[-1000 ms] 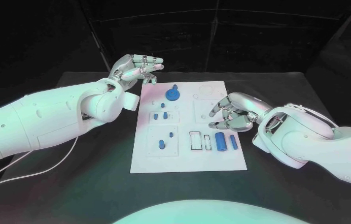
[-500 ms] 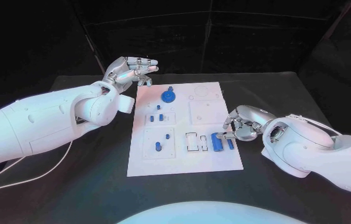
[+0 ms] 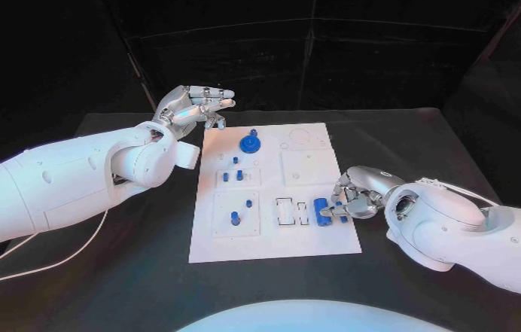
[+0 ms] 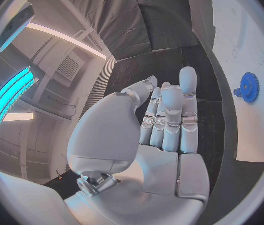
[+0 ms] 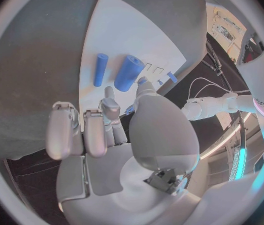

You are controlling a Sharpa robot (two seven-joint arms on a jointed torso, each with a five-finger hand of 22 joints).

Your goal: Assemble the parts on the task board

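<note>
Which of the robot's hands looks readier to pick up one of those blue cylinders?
The right hand, probably. It hovers at the task board's near right edge, fingertips right beside the thick blue cylinder. The left hand is raised off the board's far left corner, holding nothing.

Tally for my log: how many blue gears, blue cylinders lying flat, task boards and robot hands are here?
Gears: 1, the blue gear
Cylinders: 2, the thick blue cylinder and thin blue cylinder
Boards: 1, the task board
Hands: 2, the left robot hand and right robot hand
Total: 6
</note>
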